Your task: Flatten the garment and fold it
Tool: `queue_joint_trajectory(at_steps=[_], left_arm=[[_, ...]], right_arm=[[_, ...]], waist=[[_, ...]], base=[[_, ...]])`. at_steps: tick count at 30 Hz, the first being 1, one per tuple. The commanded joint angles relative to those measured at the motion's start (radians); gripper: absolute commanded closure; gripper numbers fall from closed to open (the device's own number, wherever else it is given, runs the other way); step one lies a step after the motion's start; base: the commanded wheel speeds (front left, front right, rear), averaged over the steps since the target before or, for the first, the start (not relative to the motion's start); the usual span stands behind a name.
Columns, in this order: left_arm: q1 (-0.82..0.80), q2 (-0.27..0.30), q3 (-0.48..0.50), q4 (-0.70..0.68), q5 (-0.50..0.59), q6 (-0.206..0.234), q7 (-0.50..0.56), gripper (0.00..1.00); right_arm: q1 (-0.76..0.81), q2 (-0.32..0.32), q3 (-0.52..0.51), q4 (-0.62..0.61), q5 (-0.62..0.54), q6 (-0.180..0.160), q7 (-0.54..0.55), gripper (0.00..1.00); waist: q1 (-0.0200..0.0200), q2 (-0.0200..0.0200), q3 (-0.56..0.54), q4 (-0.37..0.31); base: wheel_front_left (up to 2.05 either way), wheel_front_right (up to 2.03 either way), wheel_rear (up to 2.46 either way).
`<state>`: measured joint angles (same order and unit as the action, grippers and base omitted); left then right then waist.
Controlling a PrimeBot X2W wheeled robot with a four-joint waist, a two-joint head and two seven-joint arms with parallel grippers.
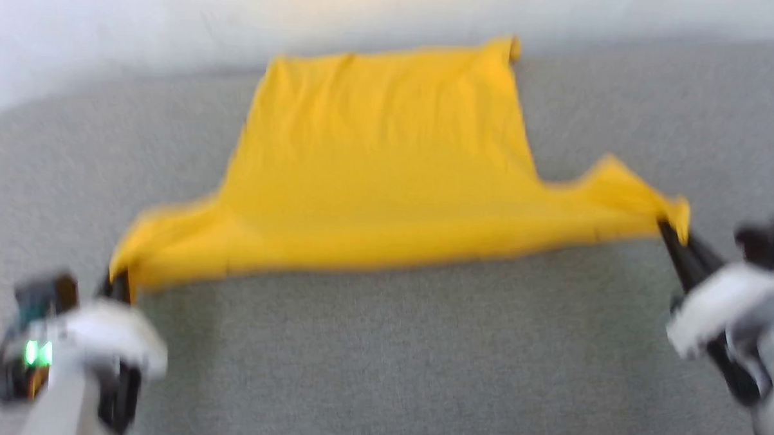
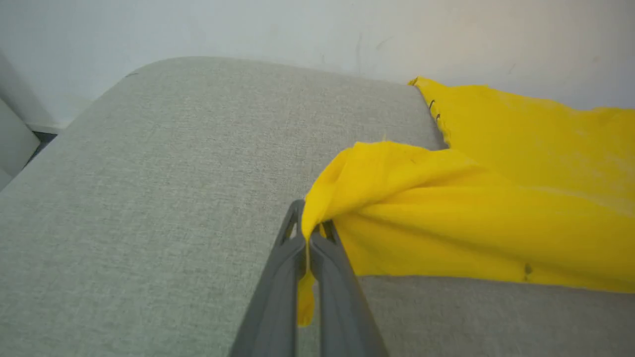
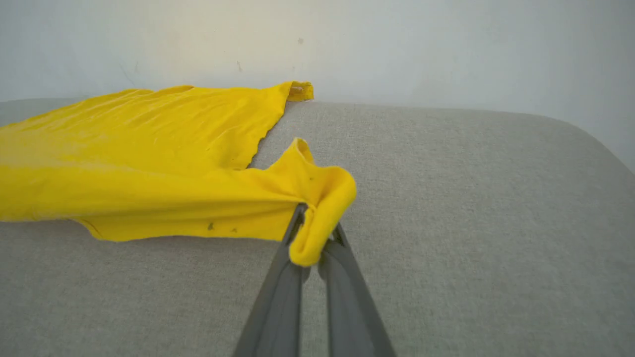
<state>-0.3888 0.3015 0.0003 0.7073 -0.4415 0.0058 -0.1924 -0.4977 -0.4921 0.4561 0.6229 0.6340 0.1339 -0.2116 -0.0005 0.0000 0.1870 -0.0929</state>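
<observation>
Head view (blurred): the garment [image 1: 376, 172], a bright yellow tee, lies spread on the grey upholstered surface [image 1: 420, 360]. Far edge sits up by the pale wall [image 1: 111, 15], near edge is pulled taut across between both arms. Plain yellow side up, soft creases only. L gripper [image 1: 119, 287] has one sleeve end at lower left, R gripper [image 1: 671, 229] the other at right. Left wrist view: L gripper [image 2: 307, 225] clamped tight on bunched sleeve fabric, w/ a thin yellow strip hanging between the fingers. Cloth body runs off to the right, shadow under its near edge, a few dark stitches on the far corner. Right wrist view: R gripper [image 3: 315, 232] closed on a rolled sleeve cuff, which folds over the tips. Small dark specks near the near edge, far corner curled by the wall.
</observation>
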Motion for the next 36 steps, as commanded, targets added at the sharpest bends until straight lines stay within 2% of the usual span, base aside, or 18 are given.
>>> queue_joint_trajectory(at_steps=[1,5,9,10,12,16,18,22,24,26,33,36], left_arm=[[0.121,0.013,0.018,-0.098,-0.011,0.038,0.038,1.0],[0.389,0.01,0.038,-0.39,-0.026,0.116,0.166,1.0],[0.614,0.005,0.046,-0.665,-0.028,0.2,0.307,1.0],[0.614,0.005,0.046,-0.665,-0.028,0.2,0.307,1.0],[0.705,0.005,0.048,-0.77,-0.027,0.235,0.372,1.0],[0.843,-0.001,0.046,-0.897,-0.041,0.282,0.484,1.0],[0.891,-0.009,0.041,-0.92,-0.052,0.299,0.525,1.0],[0.945,-0.031,0.015,-0.918,-0.059,0.316,0.564,1.0],[0.949,-0.05,-0.002,-0.91,-0.061,0.316,0.558,1.0],[0.94,-0.06,-0.014,-0.904,-0.056,0.314,0.543,1.0],[0.9,-0.077,-0.03,-0.893,-0.051,0.304,0.496,1.0],[0.886,-0.079,-0.03,-0.904,-0.052,0.3,0.48,1.0]], right_arm=[[0.089,-0.026,-0.052,-0.037,-0.005,-0.003,0.012,1.0],[0.311,-0.008,-0.197,-0.15,-0.033,-0.003,0.072,1.0],[0.537,0.063,-0.381,-0.288,-0.105,-0.003,0.165,1.0],[0.537,0.063,-0.381,-0.288,-0.105,-0.003,0.165,1.0],[0.636,0.115,-0.471,-0.366,-0.149,-0.003,0.213,1.0],[0.795,0.22,-0.581,-0.498,-0.25,-0.003,0.326,1.0],[0.845,0.257,-0.61,-0.536,-0.3,-0.003,0.366,1.0],[0.902,0.306,-0.606,-0.553,-0.353,-0.003,0.429,1.0],[0.913,0.328,-0.591,-0.544,-0.337,-0.003,0.454,0.54],[0.913,0.331,-0.573,-0.551,-0.321,-0.003,0.463,0.0],[0.827,0.338,-0.604,-0.659,-0.217,-0.003,0.408,0.0],[0.715,0.321,-0.636,-0.641,-0.203,-0.003,0.395,0.0]], waist=[[0.0005,0.0,-0.172,0.009],[0.0005,0.0,-0.205,0.016],[0.0005,0.0,-0.224,0.026],[0.0005,0.0,-0.224,0.026],[0.0005,0.0,-0.228,0.029],[0.0005,0.0,-0.23,0.035],[0.0005,0.0,-0.227,0.036],[0.0005,0.0,-0.224,0.039],[0.0005,0.0,-0.221,0.042],[0.0005,0.0,-0.219,0.048],[0.0005,0.0,-0.206,0.07],[0.0005,0.0,-0.184,0.079]], base=[[0.0,0.0,0.0],[0.0,0.0,0.0],[0.0,0.0,0.0],[0.0,0.0,0.0],[0.0,0.0,0.0],[0.0,0.0,0.0],[0.0,0.0,0.0],[0.0,0.0,0.0],[0.0,0.0,0.0],[0.0,0.0,0.0],[0.0,0.0,0.0],[0.0,0.0,0.0]])
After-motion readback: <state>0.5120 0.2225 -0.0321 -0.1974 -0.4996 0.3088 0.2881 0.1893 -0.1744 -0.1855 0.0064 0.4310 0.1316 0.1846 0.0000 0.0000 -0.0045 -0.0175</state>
